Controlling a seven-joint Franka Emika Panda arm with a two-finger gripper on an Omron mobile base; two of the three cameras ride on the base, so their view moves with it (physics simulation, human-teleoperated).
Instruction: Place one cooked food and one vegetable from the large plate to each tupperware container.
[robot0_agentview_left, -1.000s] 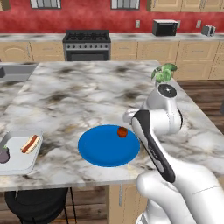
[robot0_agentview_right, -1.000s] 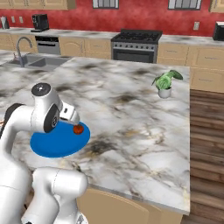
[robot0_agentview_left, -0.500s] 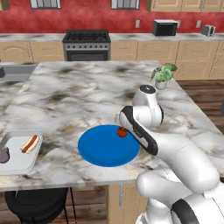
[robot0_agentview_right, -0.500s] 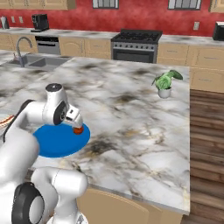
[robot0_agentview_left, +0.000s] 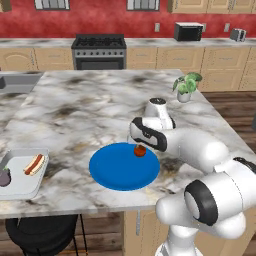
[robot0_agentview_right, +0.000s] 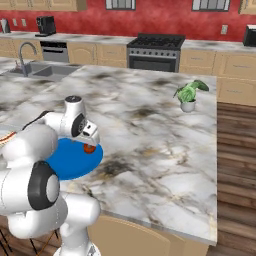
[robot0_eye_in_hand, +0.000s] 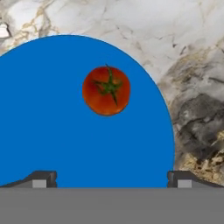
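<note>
A small round red tomato with a green star-shaped stem scar lay alone on the big flat round bright blue plate, close to the plate's edge on the side nearest my arm; in the left base view it sat toward the plate's right rim. I judged it light, smooth and slightly slippery, firm but bruisable, and likely to roll on the flat plate if nudged from one side. The sensible hold was across its widest part, fingers coming down either side of the stem scar, closing gently enough not to split the skin.

My two-finger gripper hovered over the plate with its dark fingertips spread wide apart, empty; the tomato lay ahead of them, not yet between them. From the right base view the hand hung just above the tomato.

Beyond the plate stretched the marbled grey-and-white stone island counter. Well off to the left, at the counter's near edge, stood a shallow rectangular light grey tray with rounded corners, holding a hot dog in a bun and a dark purple item that I took for a vegetable, though it was too small to be sure. Judging from that, this tray looked served already, and the tomato belonged to the other container. A small potted green plant in a white pot stood far across the counter, clear of my reach path.
</note>
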